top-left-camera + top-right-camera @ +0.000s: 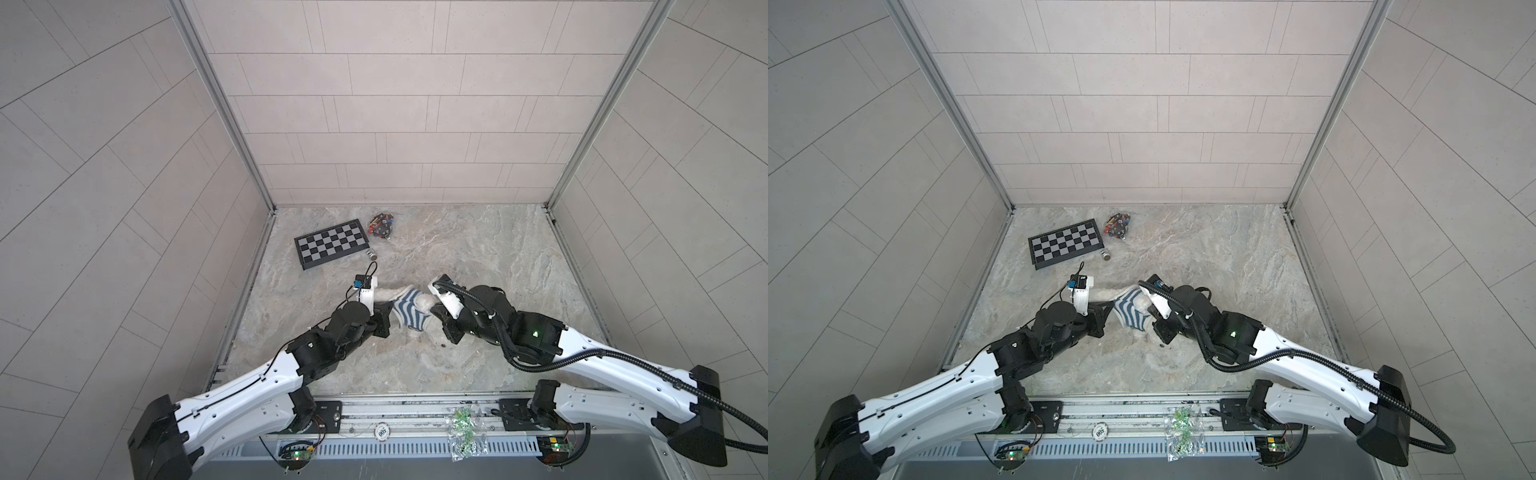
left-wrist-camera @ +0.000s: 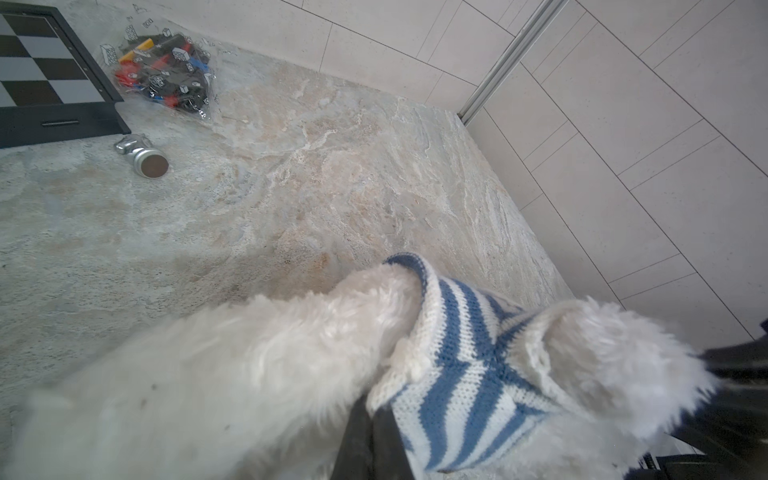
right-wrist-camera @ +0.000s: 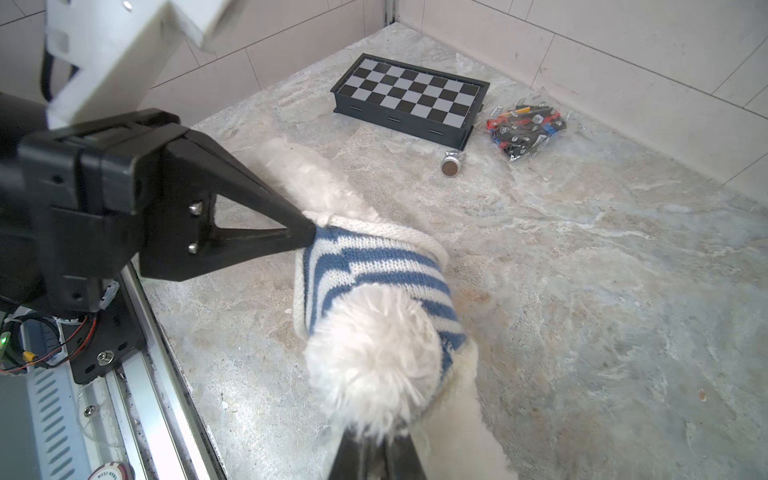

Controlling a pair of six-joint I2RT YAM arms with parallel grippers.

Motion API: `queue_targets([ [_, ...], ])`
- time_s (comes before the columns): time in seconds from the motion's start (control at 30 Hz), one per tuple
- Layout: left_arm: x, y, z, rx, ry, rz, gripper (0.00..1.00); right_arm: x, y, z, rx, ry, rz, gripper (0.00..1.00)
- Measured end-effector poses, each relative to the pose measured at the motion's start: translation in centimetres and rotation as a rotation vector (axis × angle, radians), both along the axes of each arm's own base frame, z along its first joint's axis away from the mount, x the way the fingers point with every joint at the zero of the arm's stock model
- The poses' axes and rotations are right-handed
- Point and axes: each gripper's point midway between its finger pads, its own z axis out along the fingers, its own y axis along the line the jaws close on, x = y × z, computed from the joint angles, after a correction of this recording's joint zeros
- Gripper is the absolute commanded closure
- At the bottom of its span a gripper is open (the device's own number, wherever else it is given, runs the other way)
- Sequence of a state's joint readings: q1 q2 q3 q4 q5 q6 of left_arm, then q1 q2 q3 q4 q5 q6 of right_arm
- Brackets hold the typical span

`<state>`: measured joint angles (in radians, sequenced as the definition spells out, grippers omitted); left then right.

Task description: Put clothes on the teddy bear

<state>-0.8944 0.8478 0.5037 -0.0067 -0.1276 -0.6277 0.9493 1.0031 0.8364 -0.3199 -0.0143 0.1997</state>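
A white fluffy plush teddy bear (image 1: 390,293) (image 1: 1145,306) (image 2: 249,365) (image 3: 374,357) is held about mid-way across the stone-patterned tabletop (image 1: 478,257), stretched between the two grippers. Its long axis is laid roughly parallel to the front edge, in both top views. Which end is the head cannot be told. A knitted blue-and-white striped shirt (image 1: 409,313) (image 1: 1131,313) (image 2: 465,374) (image 3: 374,266) is wrapped around its middle, with white fur showing at both openings.

The left gripper (image 1: 391,317) (image 1: 1112,311) (image 2: 374,436) (image 3: 309,239) is pressed together on the edge of the striped shirt. The right gripper (image 1: 434,312) (image 1: 1152,319) (image 3: 374,453) is pinched on the fur of the teddy bear at the opposite end.

Towards the back left corner, a black-framed folding chessboard (image 1: 331,243), a clear bag of coloured plastic bricks (image 1: 382,224) and a small metal cylinder (image 1: 371,254) are seen, well apart from the teddy bear. Bare stone is seen out to the right edge and the back right corner, and between the arms down to the front edge.
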Motion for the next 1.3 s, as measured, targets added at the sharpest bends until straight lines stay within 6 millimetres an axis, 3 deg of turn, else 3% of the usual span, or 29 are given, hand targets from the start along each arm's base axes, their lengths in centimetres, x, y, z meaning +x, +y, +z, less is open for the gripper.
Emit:
queue_targets([
  [0.4, -0.2, -2.4, -4.1, 0.108, 0.123, -0.107, 1.00, 1.8, -0.3, -3.7, -0.037, 0.127, -0.048, 0.98],
  [0.5, 0.5, -2.7, -4.2, 0.116, 0.133, -0.102, 1.00, 2.3, -0.5, -4.1, -0.030, 0.151, -0.060, 0.78],
  [0.63, 1.6, -2.4, -4.8, 0.120, 0.152, -0.085, 1.00, 2.2, -1.0, -4.0, -0.017, 0.159, -0.069, 0.62],
  [0.77, 1.8, -2.5, -5.9, 0.138, 0.176, -0.084, 1.00, 1.3, -3.0, -3.5, -0.010, 0.141, -0.106, 0.45],
  [0.9, 1.8, -2.7, -6.3, 0.144, 0.185, -0.094, 1.00, 1.2, -5.8, -3.3, 0.006, 0.122, -0.177, 0.43],
  [1.1, 1.9, -2.9, -6.2, 0.138, 0.174, -0.101, 1.00, 2.0, -9.0, -6.1, -0.024, 0.175, -0.288, 0.41],
  [1.3, 2.0, -2.9, -6.2, 0.143, 0.165, -0.106, 1.00, 3.5, -10.3, -6.7, 0.042, 0.222, -0.336, 0.42],
])
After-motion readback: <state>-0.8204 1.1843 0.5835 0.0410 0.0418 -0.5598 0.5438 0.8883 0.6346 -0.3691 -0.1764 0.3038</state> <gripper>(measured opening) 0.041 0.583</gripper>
